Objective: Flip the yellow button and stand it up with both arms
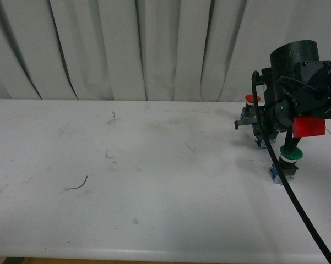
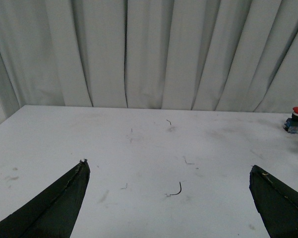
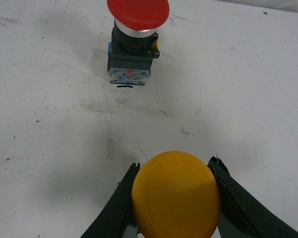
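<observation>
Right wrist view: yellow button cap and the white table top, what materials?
Round yellow-orange button cap: probably moulded plastic with a smooth satin finish. The colour is even and the sheen soft, with no sharp highlights.
White table top: looks like laminate or painted board, matte. It shows scuffs and dark smears but no glare.
Neither is certain from looks alone.
</observation>
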Controlling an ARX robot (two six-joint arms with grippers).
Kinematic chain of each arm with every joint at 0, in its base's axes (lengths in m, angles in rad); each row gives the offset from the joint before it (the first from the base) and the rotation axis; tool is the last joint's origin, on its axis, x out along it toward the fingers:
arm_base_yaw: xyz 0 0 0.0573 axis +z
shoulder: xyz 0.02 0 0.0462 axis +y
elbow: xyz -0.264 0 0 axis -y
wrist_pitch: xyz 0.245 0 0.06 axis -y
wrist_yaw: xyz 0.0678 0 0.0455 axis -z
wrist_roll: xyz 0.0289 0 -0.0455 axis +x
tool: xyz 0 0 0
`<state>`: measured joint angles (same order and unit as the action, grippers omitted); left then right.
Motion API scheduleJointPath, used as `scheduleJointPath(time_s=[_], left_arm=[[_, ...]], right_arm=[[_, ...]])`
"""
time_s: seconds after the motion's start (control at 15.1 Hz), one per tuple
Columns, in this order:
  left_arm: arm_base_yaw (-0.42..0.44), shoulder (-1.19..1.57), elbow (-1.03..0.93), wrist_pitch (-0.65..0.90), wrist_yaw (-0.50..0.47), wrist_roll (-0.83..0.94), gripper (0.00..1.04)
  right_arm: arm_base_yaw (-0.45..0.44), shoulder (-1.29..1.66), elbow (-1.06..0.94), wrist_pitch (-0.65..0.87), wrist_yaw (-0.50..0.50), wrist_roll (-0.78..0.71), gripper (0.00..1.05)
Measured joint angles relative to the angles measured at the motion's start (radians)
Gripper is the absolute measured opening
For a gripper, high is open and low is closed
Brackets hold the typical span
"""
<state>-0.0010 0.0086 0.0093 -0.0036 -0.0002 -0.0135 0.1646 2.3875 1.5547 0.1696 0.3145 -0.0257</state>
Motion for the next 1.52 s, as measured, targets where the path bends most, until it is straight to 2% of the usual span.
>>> scheduleJointPath(time_s=[0.33, 0.66, 0.73, 0.79, 0.93, 1.06, 1.26, 1.52], left_arm=[[0.000, 0.000, 0.000, 0.000, 0.000, 0.000, 0.98], [0.000, 0.000, 0.000, 0.000, 0.000, 0.000, 0.98], [0.000, 0.000, 0.000, 0.000, 0.000, 0.000, 0.98], [0.000, 0.000, 0.000, 0.000, 0.000, 0.000, 0.98], [0.000, 0.000, 0.000, 0.000, 0.000, 0.000, 0.98], [0.000, 0.000, 0.000, 0.000, 0.000, 0.000, 0.98], [0.000, 0.000, 0.000, 0.000, 0.000, 0.000, 0.98], [0.000, 0.000, 0.000, 0.000, 0.000, 0.000, 0.98]], right_arm=[[0.000, 0.010, 0.000, -0.005, 0.002, 0.000, 0.36], [0.001, 0.019, 0.000, -0.003, -0.002, 0.008, 0.92], [0.001, 0.019, 0.000, 0.005, -0.009, 0.011, 1.00], [0.000, 0.018, 0.000, 0.011, -0.021, 0.014, 0.97], [-0.003, -0.002, -0.018, 0.037, -0.049, 0.020, 0.98], [-0.068, -0.182, -0.149, 0.169, -0.179, 0.088, 0.98], [-0.142, -0.360, -0.287, 0.276, -0.277, 0.135, 0.98], [-0.229, -0.680, -0.566, 0.471, -0.481, 0.230, 0.98]])
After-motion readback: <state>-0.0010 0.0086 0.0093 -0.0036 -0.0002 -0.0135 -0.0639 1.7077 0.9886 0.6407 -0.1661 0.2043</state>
